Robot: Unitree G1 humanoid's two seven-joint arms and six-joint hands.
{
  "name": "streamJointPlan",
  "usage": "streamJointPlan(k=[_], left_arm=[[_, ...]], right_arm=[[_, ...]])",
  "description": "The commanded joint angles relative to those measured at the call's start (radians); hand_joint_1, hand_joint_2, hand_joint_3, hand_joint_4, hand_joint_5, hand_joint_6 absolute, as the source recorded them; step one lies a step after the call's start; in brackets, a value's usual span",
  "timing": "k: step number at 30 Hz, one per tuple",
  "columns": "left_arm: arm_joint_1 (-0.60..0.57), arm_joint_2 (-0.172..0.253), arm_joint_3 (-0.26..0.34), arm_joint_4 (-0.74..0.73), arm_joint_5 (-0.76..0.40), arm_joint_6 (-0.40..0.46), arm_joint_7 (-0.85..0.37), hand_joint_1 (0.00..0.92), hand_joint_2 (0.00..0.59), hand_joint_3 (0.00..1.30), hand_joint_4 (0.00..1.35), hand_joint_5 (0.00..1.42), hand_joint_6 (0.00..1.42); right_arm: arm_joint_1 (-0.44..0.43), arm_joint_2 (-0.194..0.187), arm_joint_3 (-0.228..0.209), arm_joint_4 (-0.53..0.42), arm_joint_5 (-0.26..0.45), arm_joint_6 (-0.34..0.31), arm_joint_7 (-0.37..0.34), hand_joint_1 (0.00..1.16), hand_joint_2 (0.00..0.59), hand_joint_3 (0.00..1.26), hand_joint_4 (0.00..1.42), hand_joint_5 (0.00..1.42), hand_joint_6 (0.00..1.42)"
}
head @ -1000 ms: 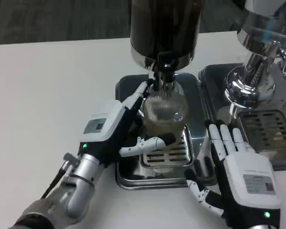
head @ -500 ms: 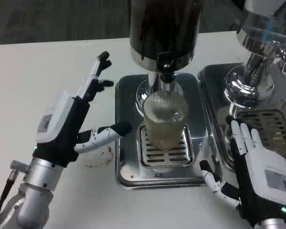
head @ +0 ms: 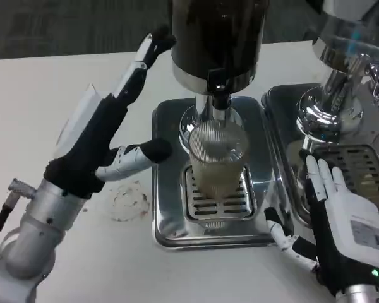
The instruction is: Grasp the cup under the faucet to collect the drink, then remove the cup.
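on steel drip tray (head: 167, 221), cup (head: 218, 161) upright, mouth toward faucet (head: 219, 95)

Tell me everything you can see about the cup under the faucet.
The cup is a clear, ribbed tumbler, glass or plastic by its look. It stands upright on the slotted grate of the steel drip tray, directly below the dispenser's faucet. Its lower part looks tinted with pale liquid. Neither hand touches it.

A white table (head: 63, 88) bears two steel drip trays (head: 167, 158) (head: 284, 107) side by side.
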Motion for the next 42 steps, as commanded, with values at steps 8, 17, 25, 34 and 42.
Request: streamJointPlan(k=[8, 17, 25, 34, 42], left_arm=[[-0.100, -0.095, 0.020, 0.014, -0.048, 0.023, -0.205, 0.000, 0.023, 0.00, 0.00, 0.05, 0.00], [-0.159, -0.139, 0.039, 0.080, -0.032, 0.030, -0.268, 0.000, 0.029, 0.00, 0.00, 0.08, 0.01], [-0.142, -0.141, 0.033, 0.043, 0.038, -0.009, -0.267, 0.000, 0.039, 0.00, 0.00, 0.17, 0.13], [-0.098, -0.132, 0.026, 0.003, 0.064, -0.018, -0.269, 0.000, 0.041, 0.00, 0.00, 0.18, 0.14], [-0.078, -0.091, 0.026, -0.041, 0.301, -0.058, -0.156, 0.000, 0.050, 0.00, 0.00, 0.19, 0.14]], right_arm=[[0.029, 0.030, -0.012, -0.008, -0.007, 0.014, -0.045, 0.42, 0.366, 0.00, 0.00, 0.00, 0.15], [0.039, 0.040, -0.013, -0.011, -0.009, 0.017, -0.060, 0.42, 0.366, 0.00, 0.00, 0.00, 0.15], [0.030, 0.044, -0.010, -0.001, -0.006, 0.014, -0.059, 0.42, 0.366, 0.00, 0.00, 0.00, 0.15], [0.019, 0.040, -0.008, 0.013, 0.005, 0.004, -0.050, 0.42, 0.366, 0.00, 0.00, 0.00, 0.15], [0.006, 0.030, -0.016, 0.029, 0.039, -0.031, -0.042, 0.42, 0.367, 0.00, 0.00, 0.00, 0.17]])
